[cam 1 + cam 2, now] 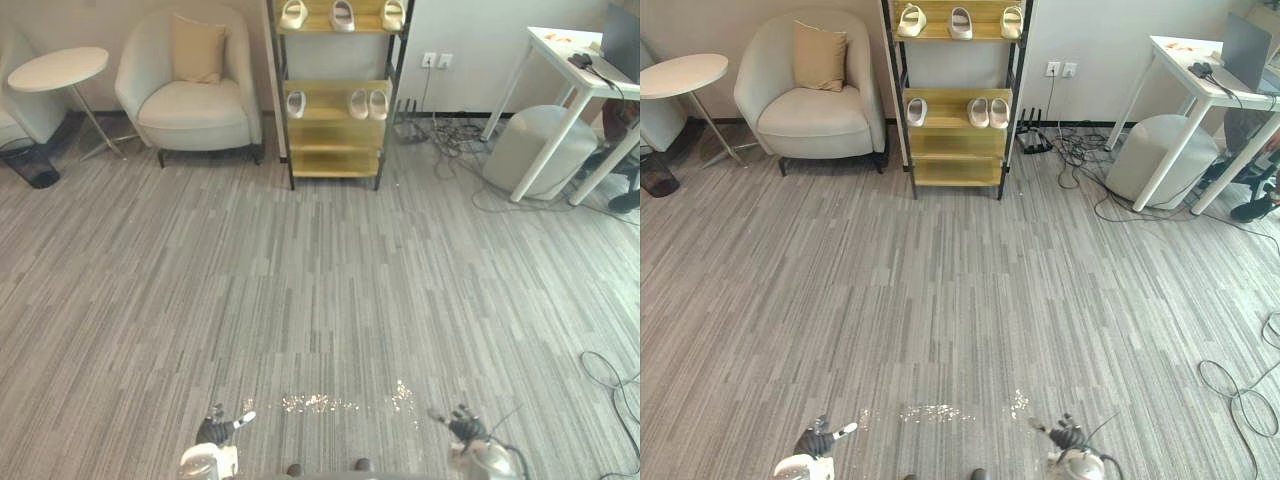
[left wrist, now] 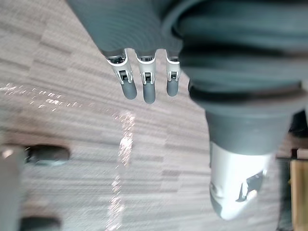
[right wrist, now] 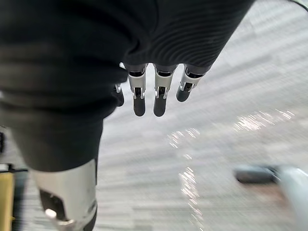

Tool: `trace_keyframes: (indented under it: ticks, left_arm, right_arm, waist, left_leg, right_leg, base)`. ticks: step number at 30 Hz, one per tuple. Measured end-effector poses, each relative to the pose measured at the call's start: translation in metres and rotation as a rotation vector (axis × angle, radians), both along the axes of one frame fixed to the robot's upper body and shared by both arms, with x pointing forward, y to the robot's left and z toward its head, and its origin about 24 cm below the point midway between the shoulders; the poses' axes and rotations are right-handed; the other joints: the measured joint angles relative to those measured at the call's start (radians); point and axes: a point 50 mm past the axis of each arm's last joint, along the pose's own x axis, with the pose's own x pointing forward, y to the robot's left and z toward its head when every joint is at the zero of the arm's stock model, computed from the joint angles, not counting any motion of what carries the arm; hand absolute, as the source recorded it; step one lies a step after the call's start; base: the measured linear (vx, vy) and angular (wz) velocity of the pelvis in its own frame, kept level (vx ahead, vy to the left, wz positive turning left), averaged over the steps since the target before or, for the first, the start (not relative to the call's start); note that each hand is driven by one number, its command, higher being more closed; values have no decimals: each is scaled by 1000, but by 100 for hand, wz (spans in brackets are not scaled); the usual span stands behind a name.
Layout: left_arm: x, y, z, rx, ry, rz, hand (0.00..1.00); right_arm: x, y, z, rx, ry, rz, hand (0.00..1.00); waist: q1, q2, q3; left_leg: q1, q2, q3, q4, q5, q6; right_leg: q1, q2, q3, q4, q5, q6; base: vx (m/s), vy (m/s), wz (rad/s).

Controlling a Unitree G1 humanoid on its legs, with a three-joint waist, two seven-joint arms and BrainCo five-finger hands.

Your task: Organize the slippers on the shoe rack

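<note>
1 cream armchair (image 1: 810, 105) stands just left of the shoe rack (image 1: 955, 172). 1 white desk (image 1: 1185, 62) and 1 grey stool (image 1: 1160, 150) stand well to the rack's right. The rack holds 6 slippers (image 1: 978, 112): 3 on its top shelf, 3 on its middle shelf. Well in front of the rack, the left hand (image 1: 215, 432) and right hand (image 1: 465, 428) hang with fingers straight, holding nothing.

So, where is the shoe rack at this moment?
The shoe rack stands against the far wall, top centre of the left eye view, with the armchair just to its left.
</note>
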Motion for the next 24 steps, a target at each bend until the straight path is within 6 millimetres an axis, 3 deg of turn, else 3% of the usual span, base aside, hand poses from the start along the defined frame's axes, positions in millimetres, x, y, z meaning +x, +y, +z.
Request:
trace_keyframes:
  ticks: [4, 8, 24]
  left_arm:
    - [-11, -10, -5, -16, 37, -31, 0]
    - [-17, -14, -7, -23, 58, -49, 0]
    - [-14, -27, -9, -40, 68, -111, 0]
  right_arm:
    - [-15, 10, -6, 27, 40, 8, 0]
    - [-19, 12, -7, 29, 49, 9, 0]
    - [-15, 31, -11, 76, 62, 46, 0]
  waist:
    - [1, 0, -1]
    - [1, 2, -16]
    - [4, -14, -23]
  left_leg:
    - [-3, -1, -1, 9, 0, 0]
    - [-3, -1, -2, 10, 0, 0]
    - [13, -2, 5, -13, 1, 1]
  right_leg:
    - [3, -1, -3, 0, 0, 0]
    - [4, -1, -8, 0, 0, 0]
    - [5, -1, -3, 0, -1, 2]
  base:
    - [0, 0, 0]
    - [0, 0, 0]
    - [3, -2, -2]
